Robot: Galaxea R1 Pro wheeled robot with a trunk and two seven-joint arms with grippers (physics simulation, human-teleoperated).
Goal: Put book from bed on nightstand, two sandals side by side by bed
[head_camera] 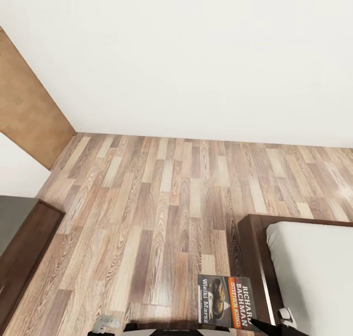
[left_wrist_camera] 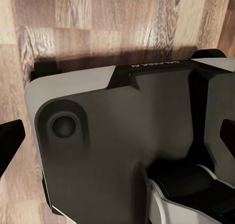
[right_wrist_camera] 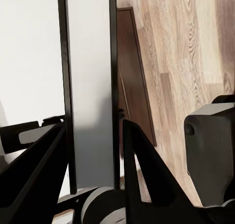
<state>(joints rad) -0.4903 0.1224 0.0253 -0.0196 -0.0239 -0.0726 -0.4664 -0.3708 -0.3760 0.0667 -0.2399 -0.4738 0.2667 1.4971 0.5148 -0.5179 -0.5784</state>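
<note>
The book (head_camera: 226,301), its dark cover lettered in orange and white, hangs above the floor by the corner of the bed (head_camera: 314,272). My right gripper (head_camera: 268,322) holds it from the bed's side. In the right wrist view the book (right_wrist_camera: 90,87) stands edge-on between the two black fingers (right_wrist_camera: 147,180), and the right gripper (right_wrist_camera: 93,155) is shut on it. The left gripper (left_wrist_camera: 117,140) is open, its fingertips (left_wrist_camera: 10,143) wide apart over my own base. The sandals are out of view.
A dark brown cabinet with a glossy top (head_camera: 22,238) stands at the left; I cannot tell if it is a nightstand. A brown door (head_camera: 27,115) is at the back left against the white wall. Wood-plank floor (head_camera: 162,203) stretches between cabinet and bed.
</note>
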